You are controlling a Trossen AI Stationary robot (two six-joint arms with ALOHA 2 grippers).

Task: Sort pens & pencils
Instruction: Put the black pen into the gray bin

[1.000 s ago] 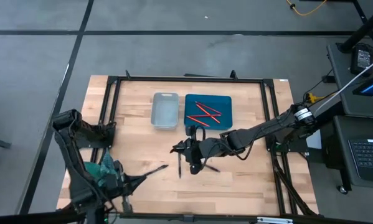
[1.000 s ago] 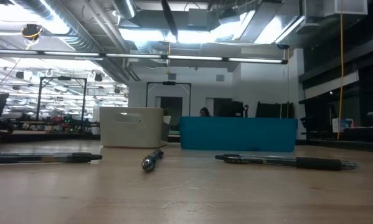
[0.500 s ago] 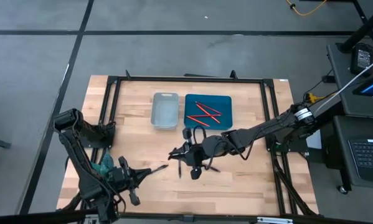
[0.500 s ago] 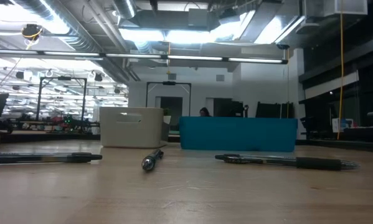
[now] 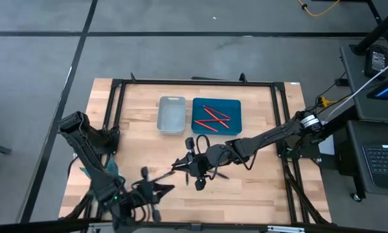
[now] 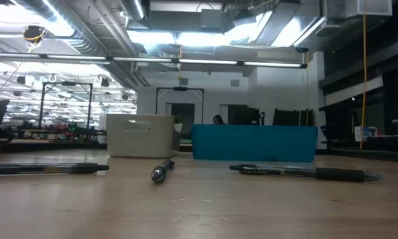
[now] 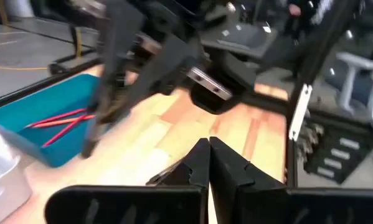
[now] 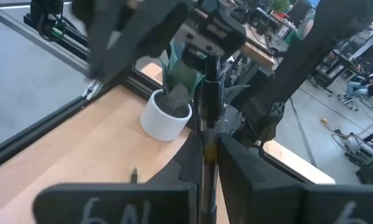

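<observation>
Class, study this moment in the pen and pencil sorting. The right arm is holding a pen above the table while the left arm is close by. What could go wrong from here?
1. The right end effector grips its pen only at the fingertips, so it might slip or swing.
2. The shut left end effector is close by; the arms could collide.
3. The teal tray holding the red pencils sits beside the grey bin; the pen could be dropped into the wrong one.

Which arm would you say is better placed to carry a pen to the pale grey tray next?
The right. Its gripper is already shut on a dark pen at mid-table, just below the pale grey tray. The left gripper is shut on nothing near the front edge, farther away.
</observation>
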